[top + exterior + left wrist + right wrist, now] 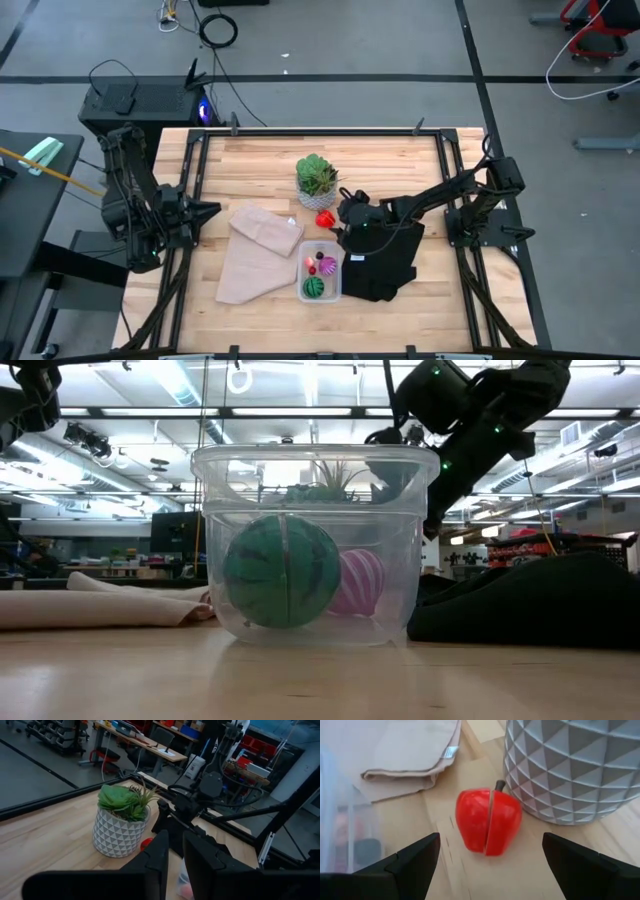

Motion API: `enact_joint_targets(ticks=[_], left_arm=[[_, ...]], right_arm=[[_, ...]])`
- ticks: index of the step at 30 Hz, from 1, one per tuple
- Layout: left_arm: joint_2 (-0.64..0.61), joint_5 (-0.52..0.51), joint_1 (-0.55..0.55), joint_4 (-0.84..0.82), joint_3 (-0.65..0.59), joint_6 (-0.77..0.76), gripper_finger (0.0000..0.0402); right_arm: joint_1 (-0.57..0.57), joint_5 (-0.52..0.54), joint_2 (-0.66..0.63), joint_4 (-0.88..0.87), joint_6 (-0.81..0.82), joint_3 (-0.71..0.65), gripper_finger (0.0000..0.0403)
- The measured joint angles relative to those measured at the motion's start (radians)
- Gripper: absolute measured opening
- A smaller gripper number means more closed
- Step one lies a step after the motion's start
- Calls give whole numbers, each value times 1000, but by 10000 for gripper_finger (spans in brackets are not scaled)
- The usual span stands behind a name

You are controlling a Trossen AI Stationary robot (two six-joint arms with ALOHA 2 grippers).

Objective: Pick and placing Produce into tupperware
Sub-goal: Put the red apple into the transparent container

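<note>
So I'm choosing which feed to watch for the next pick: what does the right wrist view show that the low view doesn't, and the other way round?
Only the right wrist view shows the red piece on the bare wood beside the white pot, framed by the right gripper's open jaws. Only the low view shows the dark green striped ball and magenta striped ball inside the tupperware. Both show the tupperware and the tan cloth.

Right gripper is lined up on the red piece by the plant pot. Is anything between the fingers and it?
Nothing visible. The right gripper is open, with bare wood between it and the red piece. The white pot stands close beside the piece, not in front of it.
</note>
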Motion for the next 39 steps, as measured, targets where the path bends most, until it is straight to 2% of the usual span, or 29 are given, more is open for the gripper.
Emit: enact_joint_targets(ticks=[7,24,32,39], left_arm=[[0,0,0,0,0,1,60],[0,0,1,-1,0,1,62],[0,0,1,-1,0,1,68],[0,0,1,-1,0,1,60]], right_arm=[[-19,-11,0,-2,-2,-1,358],[-72,-237,0,19,-9,-2,346],[-95,-240,0,18,-8,-2,348],[-128,-321,0,19,-6,-2,348]])
